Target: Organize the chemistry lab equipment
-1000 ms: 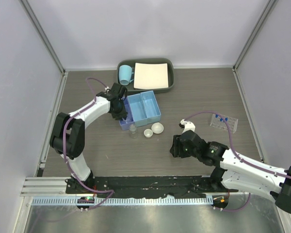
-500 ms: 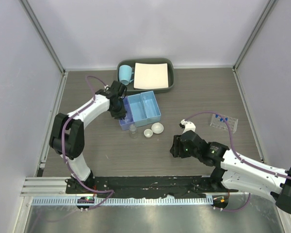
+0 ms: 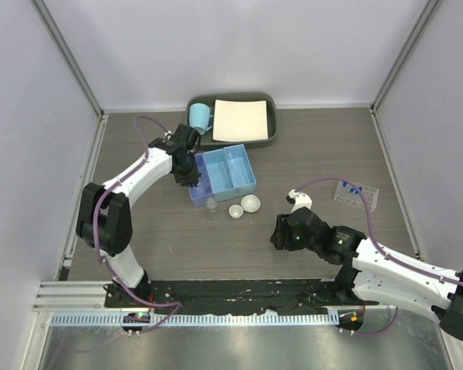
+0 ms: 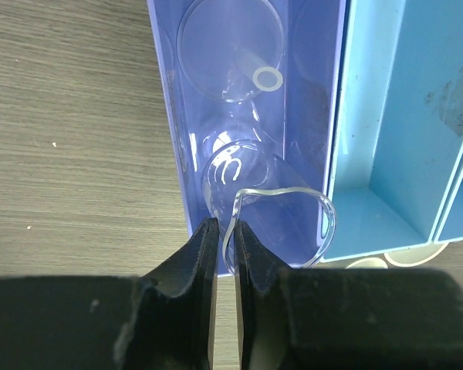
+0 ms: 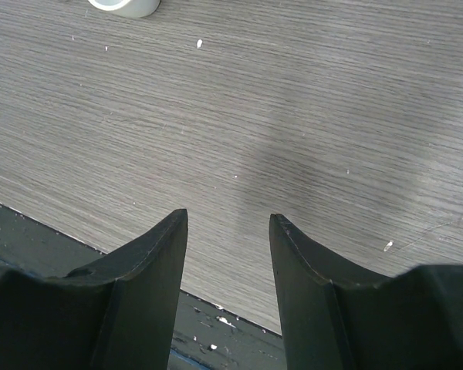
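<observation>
We see the left arm rise from its base, fold at the elbow and run its forearm toward 1 o'clock, wrist bent down over the blue three-compartment box (image 3: pixel 239 176). The left gripper (image 4: pixel 224 231) is pinched on the thin rim of a clear beaker (image 4: pixel 270 185), which lies tilted in the box's 9 o'clock compartment.

The right arm stretches low across the table (image 3: pixel 309 146) toward 10 o'clock from its base. The right gripper (image 5: pixel 228 216) has its jaws parted, with only bare wood between them.

The small clear bottle (image 3: pixel 211 205) stands just at 6 o'clock of the box. We find the two small white round dishes (image 3: pixel 251 203) beside it, toward 3 o'clock. The clear plastic tube rack (image 3: pixel 363 199) sits at the table's 3 o'clock side, holding the blue-capped tubes (image 3: pixel 353 187).
</observation>
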You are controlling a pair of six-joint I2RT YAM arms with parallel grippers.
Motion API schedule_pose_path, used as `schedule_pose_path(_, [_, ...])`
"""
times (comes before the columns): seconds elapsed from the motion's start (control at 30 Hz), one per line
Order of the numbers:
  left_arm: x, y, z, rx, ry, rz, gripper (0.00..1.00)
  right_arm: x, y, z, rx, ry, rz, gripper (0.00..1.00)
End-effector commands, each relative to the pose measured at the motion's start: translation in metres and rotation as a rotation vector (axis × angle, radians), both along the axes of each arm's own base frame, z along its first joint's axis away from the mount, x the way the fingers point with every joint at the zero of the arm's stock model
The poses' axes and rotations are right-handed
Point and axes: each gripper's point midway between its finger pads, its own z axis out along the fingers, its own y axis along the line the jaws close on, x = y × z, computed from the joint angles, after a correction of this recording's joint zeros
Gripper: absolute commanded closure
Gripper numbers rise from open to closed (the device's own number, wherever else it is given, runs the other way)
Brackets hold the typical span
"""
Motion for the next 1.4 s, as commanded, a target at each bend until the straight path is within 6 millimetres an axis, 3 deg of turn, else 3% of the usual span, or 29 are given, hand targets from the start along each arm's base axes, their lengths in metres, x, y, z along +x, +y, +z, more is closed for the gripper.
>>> schedule_pose_path(0.0, [0.004, 0.003, 0.018, -0.001, -0.047, -0.007, 0.84, 0.002, 0.004, 0.005, 0.030, -0.021, -0.008, 0.48])
schedule_pose_path(0.27, [0.001, 0.005, 0.002, 0.018, -0.017, -0.004, 0.79, 0.002, 0.002, 0.006, 0.028, -0.025, -0.010, 0.48])
schedule_pose_path(0.63, [-0.002, 0.008, -0.002, 0.030, -0.004, -0.012, 0.76, 0.003, 0.004, 0.004, 0.021, -0.022, -0.006, 0.48])
schedule_pose_path(0.8, [0.001, 0.006, 0.022, 0.019, -0.039, -0.012, 0.75, 0.004, 0.005, 0.006, 0.021, -0.025, -0.004, 0.48])
schedule_pose_path(1.03, [-0.006, 0.004, 0.076, -0.019, -0.124, -0.021, 0.70, 0.005, 0.008, 0.005, 0.023, -0.023, 0.000, 0.48])
schedule_pose_path(1.2, [-0.024, -0.014, 0.105, -0.069, -0.171, -0.071, 0.66, 0.013, 0.011, 0.009, 0.006, -0.038, -0.008, 0.45])
schedule_pose_path(1.3, [-0.039, -0.026, 0.119, -0.099, -0.202, -0.102, 0.59, 0.023, 0.017, 0.016, -0.025, -0.051, -0.011, 0.41])
schedule_pose_path(1.37, [-0.048, -0.029, 0.119, -0.107, -0.211, -0.105, 0.56, 0.033, 0.022, 0.026, -0.049, -0.075, -0.014, 0.39])
